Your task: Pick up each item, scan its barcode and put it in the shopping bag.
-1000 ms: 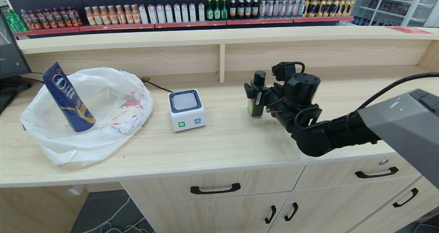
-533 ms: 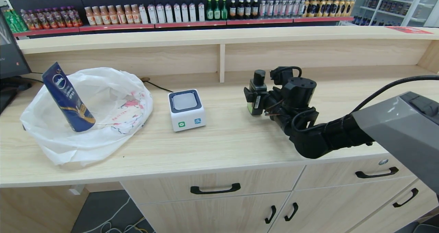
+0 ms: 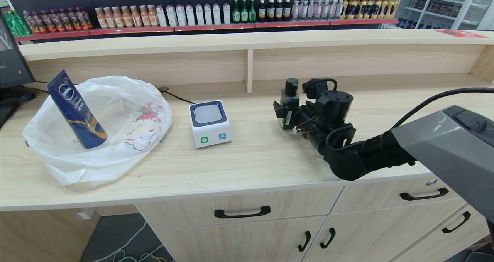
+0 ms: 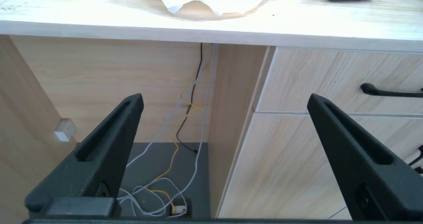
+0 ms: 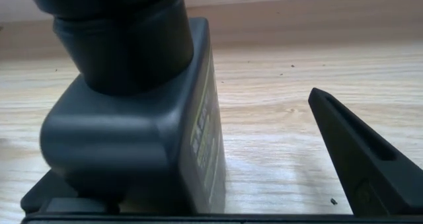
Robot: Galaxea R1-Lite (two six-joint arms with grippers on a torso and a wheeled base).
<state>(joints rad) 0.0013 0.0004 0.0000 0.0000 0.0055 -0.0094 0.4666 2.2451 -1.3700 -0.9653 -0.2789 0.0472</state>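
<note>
A dark bottle with a black cap stands upright on the wooden counter, right of centre. My right gripper is around it, open: in the right wrist view the bottle lies against one side, and a gap separates it from the other finger. The white shopping bag lies open at the left with a blue tube leaning inside. A white cube scanner sits between bag and bottle. My left gripper hangs open below the counter's front edge, holding nothing.
A raised back shelf runs behind the counter, with a divider above the scanner. A cable leads from the scanner. A dark monitor stands at the far left. Drawers with black handles are below.
My right arm has edged left and lower, closing in around the bottle. The bottle has barely shifted. Bag, tube and scanner are unchanged.
</note>
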